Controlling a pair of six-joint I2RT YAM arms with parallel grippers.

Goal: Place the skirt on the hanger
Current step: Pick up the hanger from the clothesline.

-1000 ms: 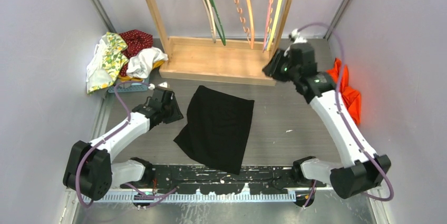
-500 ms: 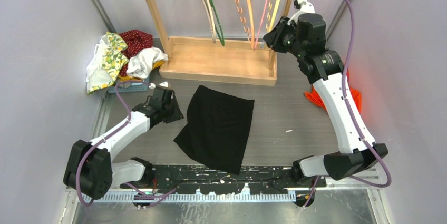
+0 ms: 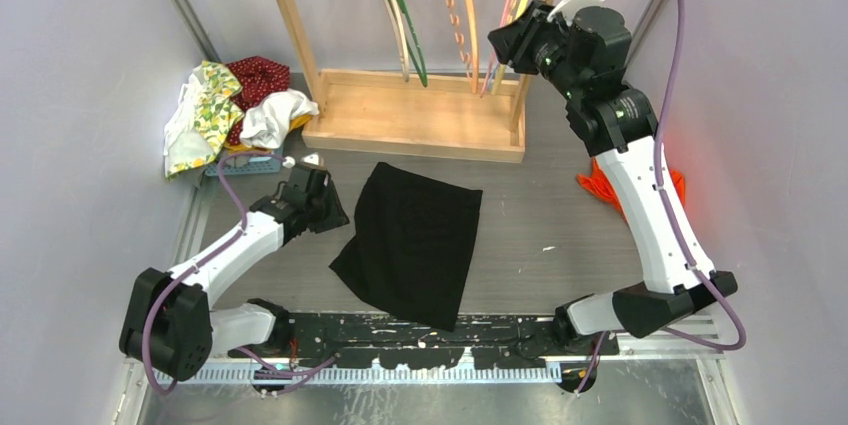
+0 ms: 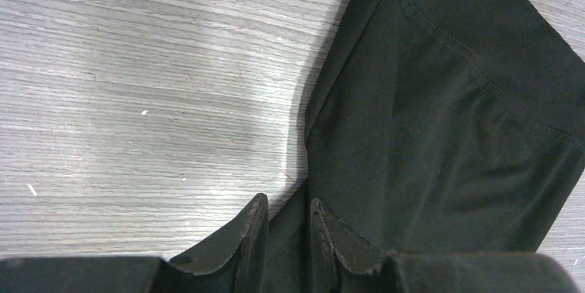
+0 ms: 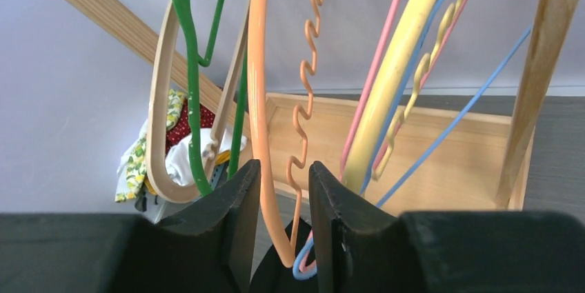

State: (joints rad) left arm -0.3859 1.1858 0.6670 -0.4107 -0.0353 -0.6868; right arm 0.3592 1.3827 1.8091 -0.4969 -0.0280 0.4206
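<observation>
Meanwhile, skirt point(image 3: 411, 240) flat on table point(image 3: 530, 235).

grey wood-grain desk point(image 3: 540, 235); black skirt point(image 3: 412, 240) flat at centre, wooden rack base point(image 3: 410, 120) at far side, heap of patterned clothes point(image 3: 230, 110) far left, orange cloth point(image 3: 665, 180) at right edge

Skirt point(image 3: 410, 240) flat on table point(image 3: 540, 235), before rack base point(image 3: 415, 115). Hangers point(image 3: 455, 5) above base. Clothes pile point(image 3: 235, 105) left of base. Left gripper point(image 3: 325, 207) at skirt's left edge; right gripper point(image 3: 505, 40) among hangers.
</observation>
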